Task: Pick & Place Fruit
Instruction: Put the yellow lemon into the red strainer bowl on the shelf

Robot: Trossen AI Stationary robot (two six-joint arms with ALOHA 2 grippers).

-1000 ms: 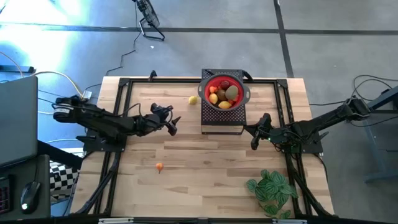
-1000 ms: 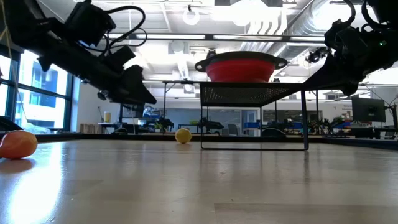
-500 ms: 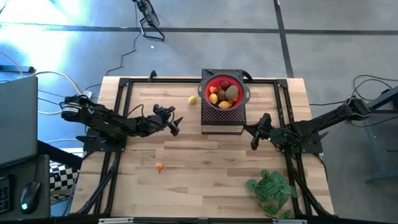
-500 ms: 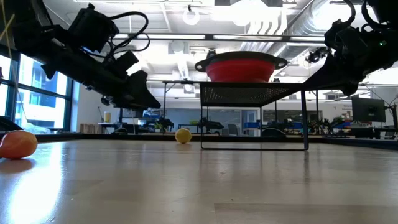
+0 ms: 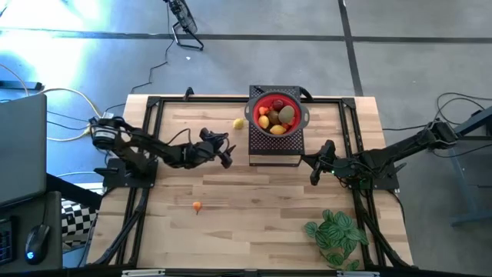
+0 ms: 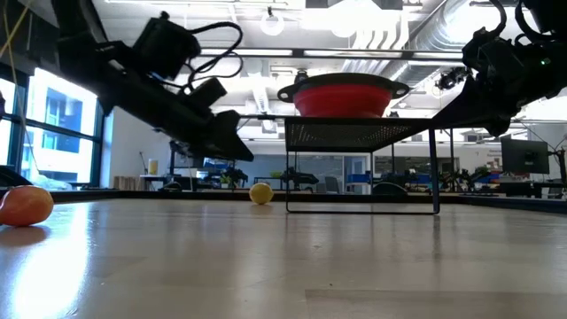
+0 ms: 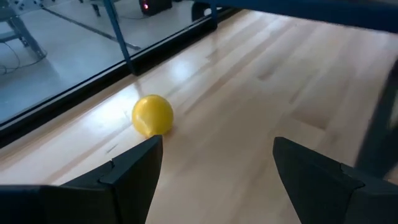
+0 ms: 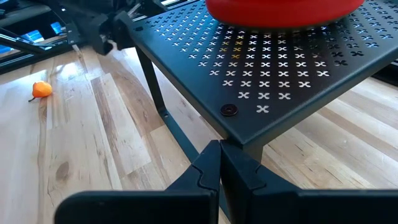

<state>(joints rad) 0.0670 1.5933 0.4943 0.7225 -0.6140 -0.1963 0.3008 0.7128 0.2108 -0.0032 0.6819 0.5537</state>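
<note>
A red bowl holding several yellow, orange and brownish-green fruits stands on a black perforated stand. A yellow fruit lies on the table left of the stand, and also shows in the left wrist view. An orange fruit lies nearer the near edge. My left gripper hovers open above the table, short of the yellow fruit, which lies ahead beyond its left finger's tip. My right gripper waits shut beside the stand's right near corner.
A green leafy plant lies at the table's near right corner. Black frame rails run along the table's edges. The stand's legs rise just right of the yellow fruit. Bare wood lies between the orange fruit and the plant.
My left gripper has moved toward the table's right edge, closer to the stand and the yellow fruit, staying open and above the table. The fruits and my right arm have kept still.
</note>
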